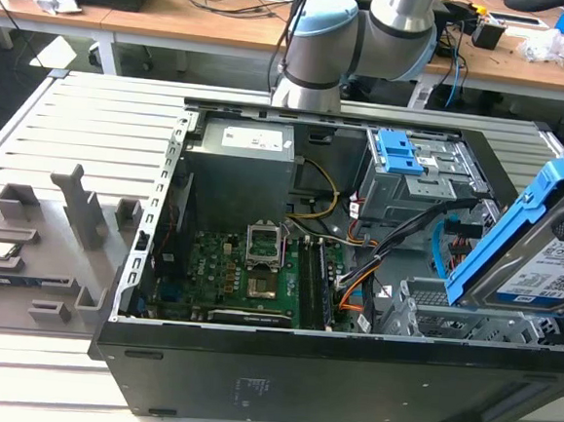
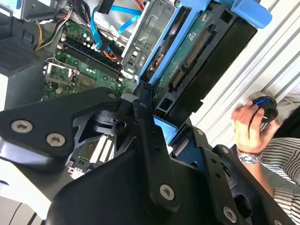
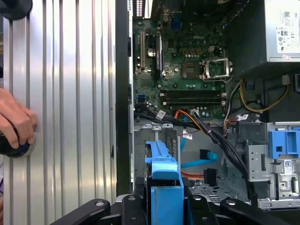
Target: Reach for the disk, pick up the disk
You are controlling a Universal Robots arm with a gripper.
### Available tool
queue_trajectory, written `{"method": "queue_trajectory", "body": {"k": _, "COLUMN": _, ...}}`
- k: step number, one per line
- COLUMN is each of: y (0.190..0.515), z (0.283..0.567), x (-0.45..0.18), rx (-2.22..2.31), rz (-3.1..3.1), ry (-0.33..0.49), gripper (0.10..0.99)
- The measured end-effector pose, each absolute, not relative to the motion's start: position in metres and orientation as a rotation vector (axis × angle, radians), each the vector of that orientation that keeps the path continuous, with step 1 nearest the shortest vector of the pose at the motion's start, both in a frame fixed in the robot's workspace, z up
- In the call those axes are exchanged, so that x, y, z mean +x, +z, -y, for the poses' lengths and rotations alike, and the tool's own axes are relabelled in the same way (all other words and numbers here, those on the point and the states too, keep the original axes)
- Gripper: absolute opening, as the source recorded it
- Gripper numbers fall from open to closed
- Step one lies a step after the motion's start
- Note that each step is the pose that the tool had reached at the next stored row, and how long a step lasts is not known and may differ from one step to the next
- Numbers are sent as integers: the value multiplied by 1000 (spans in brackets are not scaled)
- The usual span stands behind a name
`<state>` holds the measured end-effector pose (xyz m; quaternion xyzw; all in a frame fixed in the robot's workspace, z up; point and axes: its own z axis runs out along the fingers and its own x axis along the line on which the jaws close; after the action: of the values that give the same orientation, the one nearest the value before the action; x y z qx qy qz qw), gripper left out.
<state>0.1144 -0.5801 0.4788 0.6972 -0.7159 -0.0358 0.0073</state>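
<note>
The disk (image 1: 550, 276) tilts; second wrist view shows gripper (image 2: 154, 117) clamping it.

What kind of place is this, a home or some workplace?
Probably a robotics lab or test workshop. An open computer case lies on a ribbed metal table in front of a robot arm. Wooden desks with cables stand behind. The pincer holds the disk above the case.

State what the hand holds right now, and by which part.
The hand holds the disk, gripped at one end of its blue bracket, lifted tilted above the computer case.
</note>
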Motion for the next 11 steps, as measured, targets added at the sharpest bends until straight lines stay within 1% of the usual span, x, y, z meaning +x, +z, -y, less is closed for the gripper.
{"method": "queue_trajectory", "body": {"k": 11, "y": 474, "z": 580, "x": 110, "rx": 2180, "rz": 2239, "ry": -112, "gripper": 369}}
